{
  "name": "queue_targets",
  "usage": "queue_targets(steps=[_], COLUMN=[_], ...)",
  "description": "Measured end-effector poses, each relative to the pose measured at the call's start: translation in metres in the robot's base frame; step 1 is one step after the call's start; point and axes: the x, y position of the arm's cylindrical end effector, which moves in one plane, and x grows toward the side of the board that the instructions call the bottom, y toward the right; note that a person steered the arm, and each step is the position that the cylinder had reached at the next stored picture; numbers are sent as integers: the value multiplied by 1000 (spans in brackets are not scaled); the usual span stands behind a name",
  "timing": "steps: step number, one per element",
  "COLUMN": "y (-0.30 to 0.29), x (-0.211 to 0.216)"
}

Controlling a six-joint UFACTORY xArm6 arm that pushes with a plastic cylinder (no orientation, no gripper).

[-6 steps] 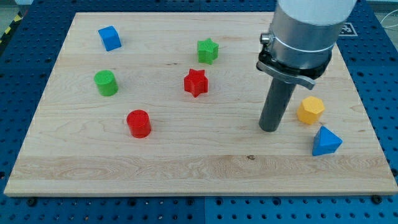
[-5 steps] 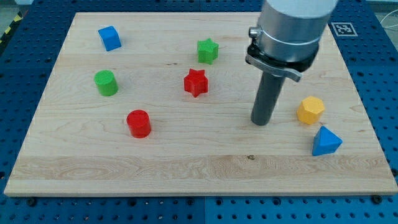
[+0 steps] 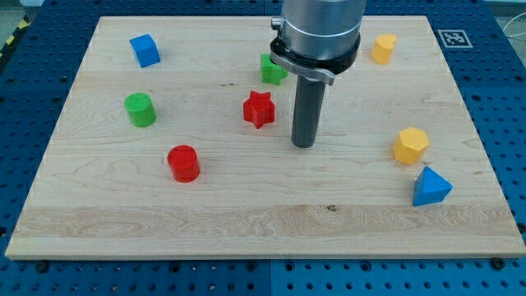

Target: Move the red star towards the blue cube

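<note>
Blue perforated metal lies all around the pale wooden surface (image 3: 246,214), which carries every block. On this surface my tip (image 3: 304,145), the lower end of the straight dark rod, stands just to the view's right of the red star-shaped block (image 3: 259,108) and a little lower than it; a narrow strip of bare wood shows between them, so they are apart. The arm ends in this rod only, so it has no hand to open or close, and nothing is held. The rod goes up into the wide grey cylinder of the arm (image 3: 319,29), which hides part of the green star-shaped block (image 3: 269,69) above the red star. The blue cube-shaped block (image 3: 145,50) sits well apart, near the surface's top left corner, up and to the view's left from the red star. Below the blue cube stands the green cylinder-shaped block (image 3: 140,108), and below it the red cylinder-shaped block (image 3: 183,162). On the view's right, one yellow block with many flat sides (image 3: 410,145) sits near the right edge, with the blue pyramid-shaped block (image 3: 431,187) just below it. Another yellow block (image 3: 382,48) sits near the top edge.
</note>
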Motion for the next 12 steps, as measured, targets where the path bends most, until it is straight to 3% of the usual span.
queue_targets(steps=[4,12], y=[-1,-43], x=[0,-46])
